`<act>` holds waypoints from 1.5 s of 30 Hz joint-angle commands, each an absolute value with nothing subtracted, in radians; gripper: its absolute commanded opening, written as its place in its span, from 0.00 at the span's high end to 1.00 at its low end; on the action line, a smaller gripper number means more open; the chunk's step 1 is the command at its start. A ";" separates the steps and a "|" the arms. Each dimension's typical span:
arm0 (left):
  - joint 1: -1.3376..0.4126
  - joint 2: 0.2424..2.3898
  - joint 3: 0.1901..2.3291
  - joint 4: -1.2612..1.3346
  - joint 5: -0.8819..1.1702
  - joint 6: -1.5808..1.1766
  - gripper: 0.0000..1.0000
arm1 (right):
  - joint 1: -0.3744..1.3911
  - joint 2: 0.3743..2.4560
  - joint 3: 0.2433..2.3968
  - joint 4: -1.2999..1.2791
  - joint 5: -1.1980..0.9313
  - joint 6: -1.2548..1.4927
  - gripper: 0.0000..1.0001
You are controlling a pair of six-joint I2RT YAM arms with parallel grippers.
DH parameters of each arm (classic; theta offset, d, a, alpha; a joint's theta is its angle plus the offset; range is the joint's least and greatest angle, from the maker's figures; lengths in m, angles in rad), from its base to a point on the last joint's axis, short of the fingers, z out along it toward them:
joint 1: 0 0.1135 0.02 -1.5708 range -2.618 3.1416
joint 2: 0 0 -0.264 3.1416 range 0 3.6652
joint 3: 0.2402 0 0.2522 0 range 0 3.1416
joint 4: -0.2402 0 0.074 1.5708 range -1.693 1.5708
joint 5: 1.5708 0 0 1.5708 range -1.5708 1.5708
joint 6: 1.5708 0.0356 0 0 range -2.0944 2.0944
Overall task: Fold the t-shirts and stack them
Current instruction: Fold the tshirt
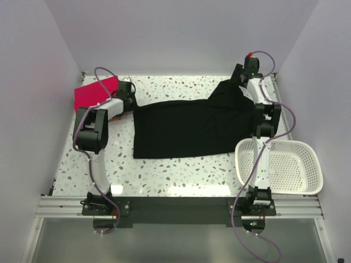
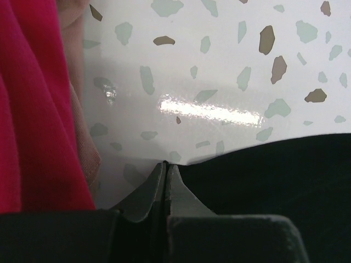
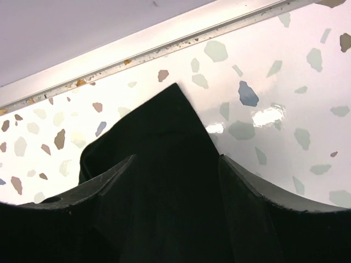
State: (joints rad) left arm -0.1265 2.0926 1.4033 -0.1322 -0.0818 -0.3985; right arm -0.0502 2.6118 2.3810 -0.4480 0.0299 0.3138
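1. Position: black shirt (image 1: pixel 186 129) lies spread across the middle of the table (image 1: pixel 181 175); red shirt (image 1: pixel 94 93) sits folded at far left.
2. Left gripper (image 2: pixel 166 167): my jaws are pressed together at the black shirt's left edge, just beside the red shirt. Whether cloth is pinched, I cannot tell.
3. Right gripper (image 3: pixel 176 157): my jaws stand apart, with the shirt's peaked far-right corner between them.
4. Risk: a shallow bite on that corner could slip on lifting and leave the fold crooked.
5. Risk: a left pull with no cloth held would skew the shirt or nudge the red shirt out of its fold.
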 commanded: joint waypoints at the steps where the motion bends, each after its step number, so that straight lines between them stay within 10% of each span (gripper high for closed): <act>1: -0.129 2.066 1.428 -0.172 -0.092 -0.367 1.00 | -0.048 2.631 2.425 -0.397 0.023 0.307 0.36; 18: -0.130 2.069 1.437 -0.170 -0.077 -0.365 1.00 | -0.046 2.750 2.510 -0.455 0.018 0.302 0.45; 29: -0.130 2.091 1.463 -0.172 -0.080 -0.367 1.00 | -0.040 2.735 2.482 -0.446 0.009 0.317 1.00; 45: -0.129 2.089 1.615 -0.152 -0.109 -0.339 1.00 | -0.043 2.360 2.198 -0.117 -0.058 0.434 1.00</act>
State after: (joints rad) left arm -0.1268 2.1239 1.6020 -0.1783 -0.0933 -0.3702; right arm -0.0460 2.5259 2.2246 -0.2405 -0.0406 0.4072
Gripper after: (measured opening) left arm 0.019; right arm 0.007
